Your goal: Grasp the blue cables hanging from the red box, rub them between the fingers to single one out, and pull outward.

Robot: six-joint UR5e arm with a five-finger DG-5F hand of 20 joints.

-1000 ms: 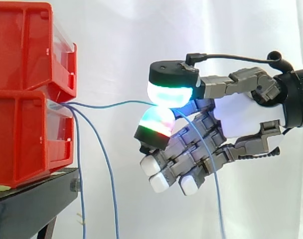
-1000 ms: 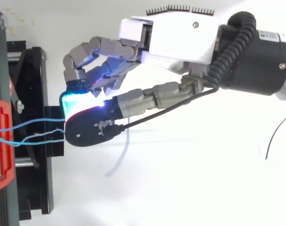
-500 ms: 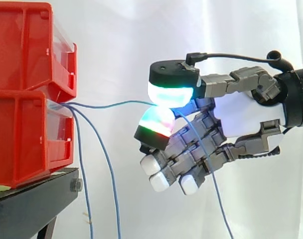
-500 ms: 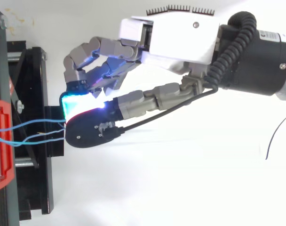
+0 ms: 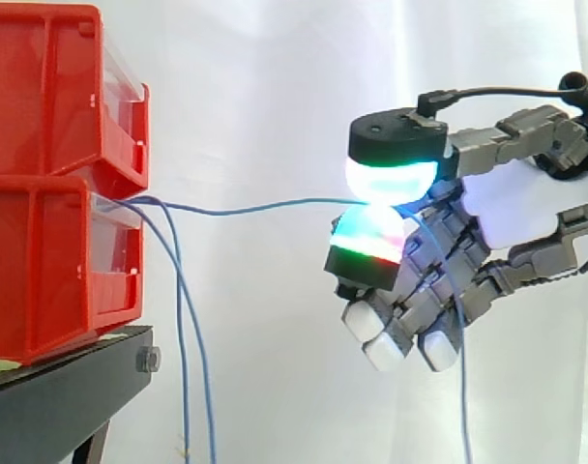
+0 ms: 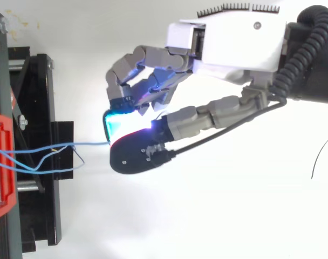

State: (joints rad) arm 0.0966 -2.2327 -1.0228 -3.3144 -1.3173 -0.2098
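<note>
- Out at the front lip of the lower of two stacked red bins (image 5: pixel 52 271), which sit on the black stand's (image 5: pixel 62 391) top edge, three blue cables (image 5: pixel 149 202) emerge.
- One stretched cable (image 5: pixel 265 206) runs level to the robot hand (image 5: pixel 526 208), pinched tight between two glowing pads (image 5: pixel 391 179); its tail drops below the fingers.
- Two loose cables (image 5: pixel 182 348) dangle just beside the bins.

Reaches in from the right with hand (image 5: pixel 526 208) pinching a blue cable (image 5: pixel 246 209) between two glowing pads — other fingers curled beneath.
</note>
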